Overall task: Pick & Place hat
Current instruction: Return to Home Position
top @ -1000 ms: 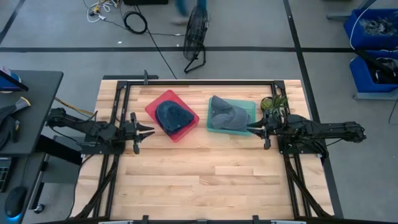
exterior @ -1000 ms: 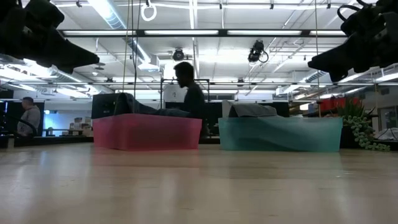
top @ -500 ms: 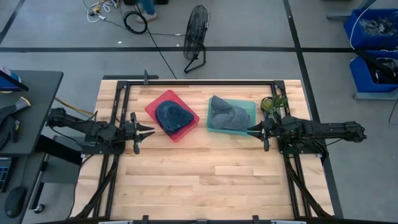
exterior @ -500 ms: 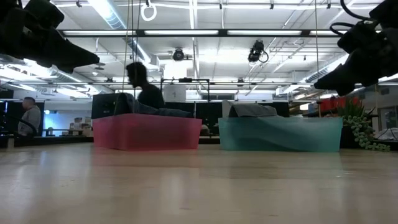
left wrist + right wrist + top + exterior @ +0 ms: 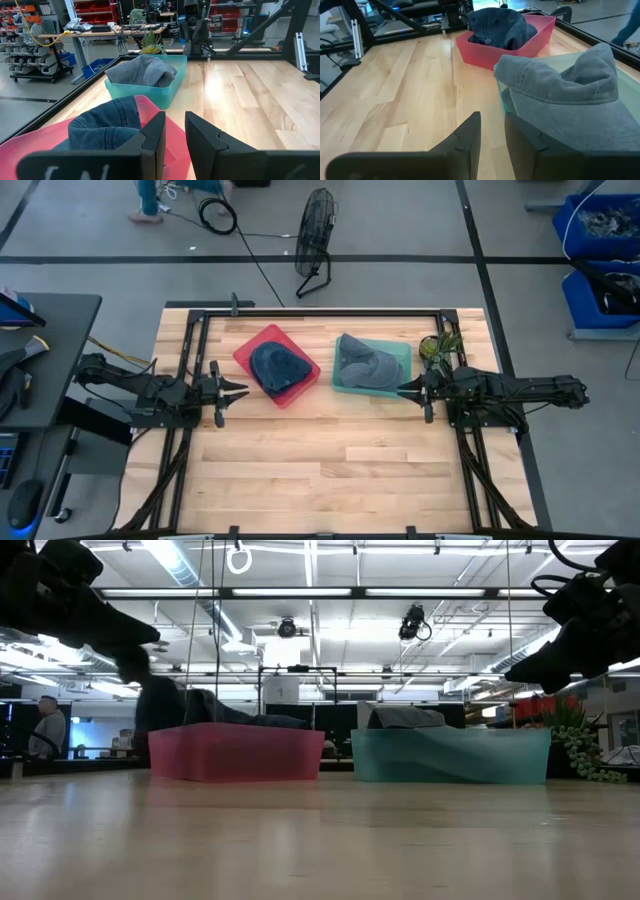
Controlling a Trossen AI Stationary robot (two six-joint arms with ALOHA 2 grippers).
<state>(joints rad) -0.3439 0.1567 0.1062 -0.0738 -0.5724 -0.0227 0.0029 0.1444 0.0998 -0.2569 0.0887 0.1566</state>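
A dark blue denim hat (image 5: 280, 366) lies in a red bin (image 5: 248, 352), and a grey hat (image 5: 365, 363) lies in a teal bin (image 5: 404, 352). The bins sit side by side on the far half of the table. My left gripper (image 5: 243, 389) hovers slightly open just left of the red bin, pointing right; its wrist view shows the blue hat (image 5: 102, 127) close ahead and the grey hat (image 5: 142, 70) beyond. My right gripper (image 5: 403, 388) hovers slightly open at the teal bin's near right corner, pointing left, with the grey hat (image 5: 565, 95) beside its fingers.
A small green plant (image 5: 441, 345) stands on the table just beyond my right arm. Black frame rails (image 5: 320, 311) run along the table's far and side edges. Bare wood (image 5: 330, 460) fills the near half. A person (image 5: 150, 705) passes in the room behind the red bin.
My right gripper has dropped a little toward the teal bin and tipped slightly downward. A person in the room behind has walked across past the red bin. The hats and bins have stayed put.
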